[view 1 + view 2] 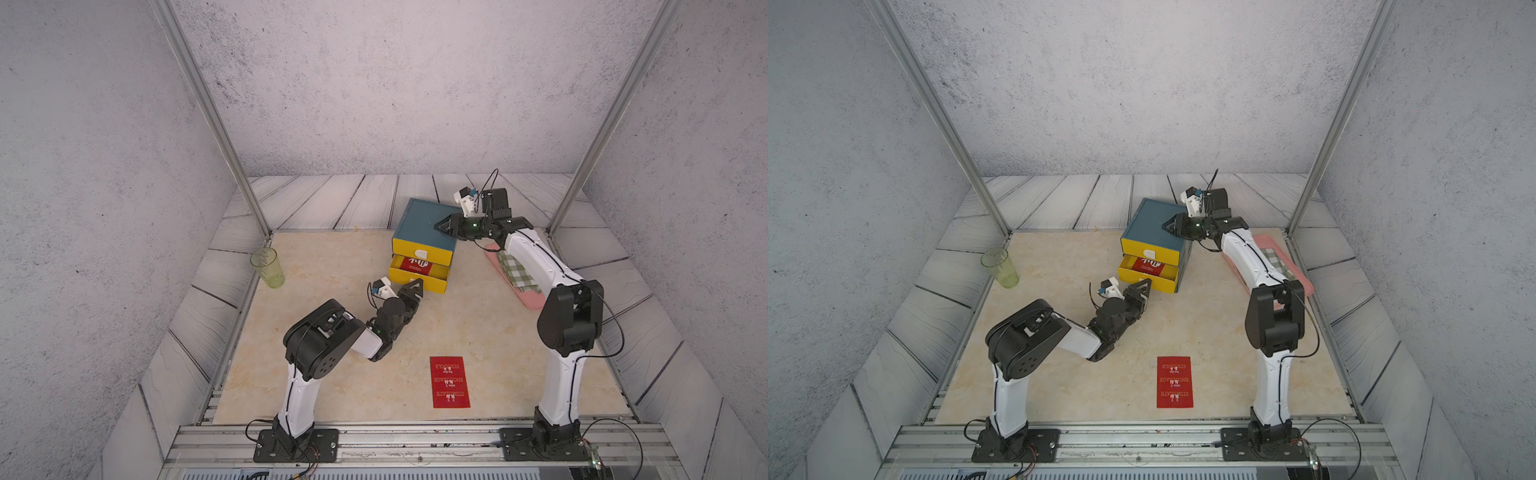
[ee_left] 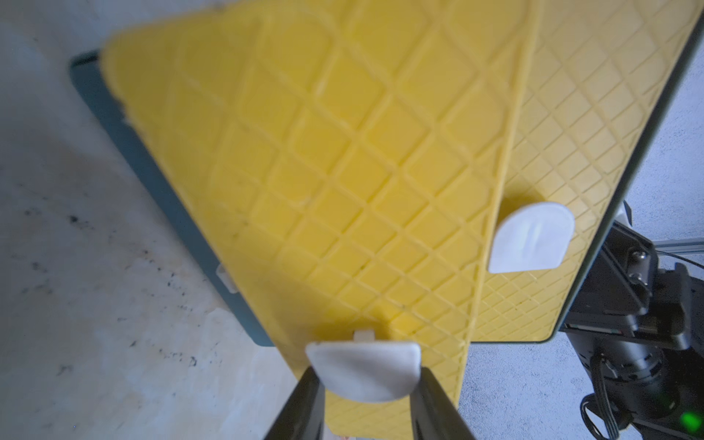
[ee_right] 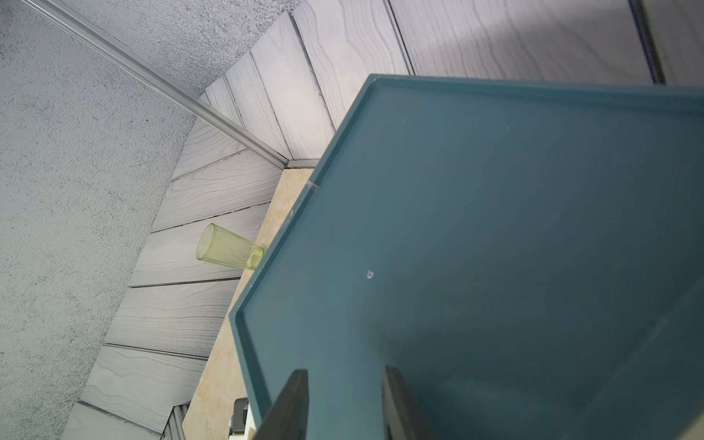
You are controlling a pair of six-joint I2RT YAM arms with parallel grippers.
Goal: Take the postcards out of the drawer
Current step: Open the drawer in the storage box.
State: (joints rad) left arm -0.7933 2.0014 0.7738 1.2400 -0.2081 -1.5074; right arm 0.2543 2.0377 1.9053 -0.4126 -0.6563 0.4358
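A teal cabinet (image 1: 419,220) with yellow drawer fronts stands at the back of the table. Its lower drawer (image 1: 432,286) is pulled out, and a red postcard (image 1: 417,266) with white lettering lies inside. A second postcard (image 1: 450,382) lies flat on the table near the front edge; both show in both top views. My left gripper (image 2: 365,381) is shut on the lower drawer's white handle (image 2: 364,365), a finger on each side. My right gripper (image 3: 344,371) sits over the cabinet's teal top (image 3: 495,228), partly shut, with nothing between its fingers.
The upper drawer is closed, and its white handle (image 2: 531,238) is free. A green translucent cup (image 1: 267,268) stands at the table's left edge. A pink tray (image 1: 528,301) holding a green-checked cloth (image 1: 519,272) lies right of the cabinet, partly under my right arm.
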